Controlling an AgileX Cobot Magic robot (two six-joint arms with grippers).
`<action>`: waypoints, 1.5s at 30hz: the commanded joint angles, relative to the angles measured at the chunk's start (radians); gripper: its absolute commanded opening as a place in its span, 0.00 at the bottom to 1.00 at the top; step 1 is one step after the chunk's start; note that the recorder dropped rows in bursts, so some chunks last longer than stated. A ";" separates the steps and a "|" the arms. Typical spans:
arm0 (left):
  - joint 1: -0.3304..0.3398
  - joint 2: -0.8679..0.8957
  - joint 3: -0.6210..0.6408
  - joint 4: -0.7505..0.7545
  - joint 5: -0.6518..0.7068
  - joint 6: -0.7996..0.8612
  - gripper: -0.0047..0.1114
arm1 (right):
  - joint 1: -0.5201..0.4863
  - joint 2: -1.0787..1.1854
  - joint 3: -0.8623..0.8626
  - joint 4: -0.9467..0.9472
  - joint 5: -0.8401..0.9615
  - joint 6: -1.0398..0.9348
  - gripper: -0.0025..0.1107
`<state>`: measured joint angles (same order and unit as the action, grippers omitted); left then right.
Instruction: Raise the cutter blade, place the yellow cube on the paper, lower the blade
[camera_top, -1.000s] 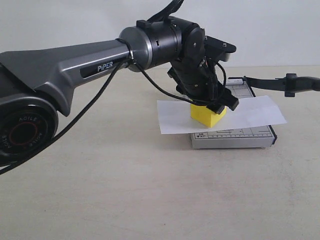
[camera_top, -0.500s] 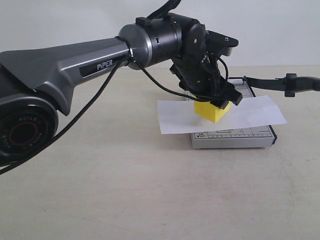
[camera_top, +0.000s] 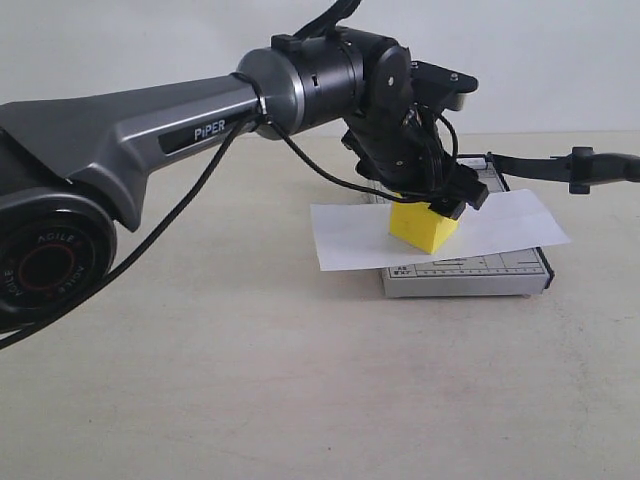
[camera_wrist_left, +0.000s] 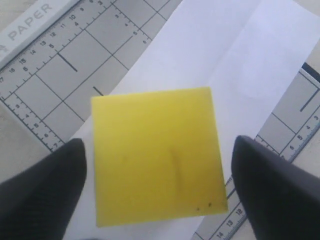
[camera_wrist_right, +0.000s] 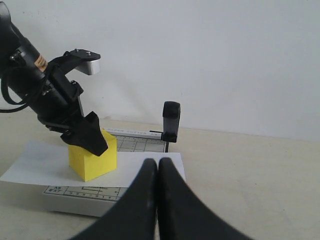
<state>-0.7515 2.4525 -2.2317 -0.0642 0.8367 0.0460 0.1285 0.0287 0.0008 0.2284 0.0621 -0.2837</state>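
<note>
Both jaws barely clear yellow cube.

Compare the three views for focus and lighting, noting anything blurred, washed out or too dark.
Exterior view: soft, even light, the yellow cube crisp. Left wrist view: the paper bleaches to near white, the fingers are blurred dark masses. Right wrist view: the right gripper, near the lens, is soft-edged featureless black; the cutter blade sharper.

Soft, even, bright light. The bright yellow matte cube casts a faint shadow on the white paper strip beside it; black fingertips flanking it look blurred.
</note>
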 joint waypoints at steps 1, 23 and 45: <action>-0.005 -0.004 -0.007 -0.008 0.001 0.002 0.70 | -0.003 -0.007 -0.001 -0.001 -0.006 -0.002 0.02; -0.017 -0.142 -0.114 0.032 0.159 -0.114 0.31 | -0.003 -0.007 -0.001 -0.001 -0.006 -0.002 0.02; -0.017 -0.236 -0.112 -0.052 0.212 -0.092 0.27 | -0.003 -0.007 -0.001 -0.001 -0.010 -0.002 0.02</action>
<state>-0.7630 2.2261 -2.3406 -0.0603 1.0413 -0.0609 0.1285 0.0287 0.0008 0.2284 0.0621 -0.2837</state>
